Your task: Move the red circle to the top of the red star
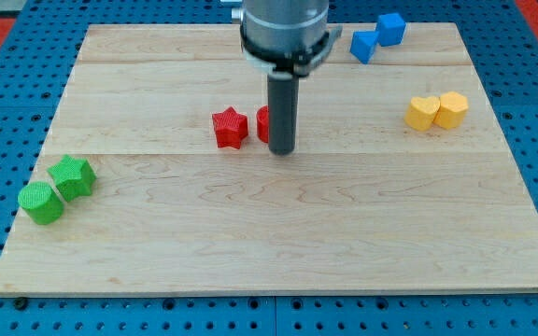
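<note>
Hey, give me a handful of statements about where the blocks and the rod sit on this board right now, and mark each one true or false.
1. The red star lies to the view's left of my tip. True.
2. The red circle stands in full view, well clear of the rod. False: the rod covers most of it, only its left edge shows.
3. The two yellow blocks touch each other near the view's right edge. True.
4. The two blue blocks sit at the view's bottom left. False: they sit at the view's top right.
5. The green star and green circle lie at the view's left. True.
</note>
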`<state>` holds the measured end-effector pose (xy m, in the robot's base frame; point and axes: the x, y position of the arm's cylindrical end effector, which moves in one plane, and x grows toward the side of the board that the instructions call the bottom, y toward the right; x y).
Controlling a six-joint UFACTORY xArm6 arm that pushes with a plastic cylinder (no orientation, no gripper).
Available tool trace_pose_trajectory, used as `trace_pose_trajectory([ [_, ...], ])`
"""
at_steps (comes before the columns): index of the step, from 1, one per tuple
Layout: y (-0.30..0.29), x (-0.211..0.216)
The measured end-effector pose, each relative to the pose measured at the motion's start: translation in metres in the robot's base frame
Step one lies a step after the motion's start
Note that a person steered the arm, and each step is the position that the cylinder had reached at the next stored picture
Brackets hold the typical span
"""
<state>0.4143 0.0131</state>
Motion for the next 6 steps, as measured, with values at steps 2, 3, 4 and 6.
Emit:
trace_pose_trajectory([
  [2,0.007,-0.053],
  [3,0.029,-0.093],
  [4,-0.009,-0.100],
  [6,-0.042,-0.098],
])
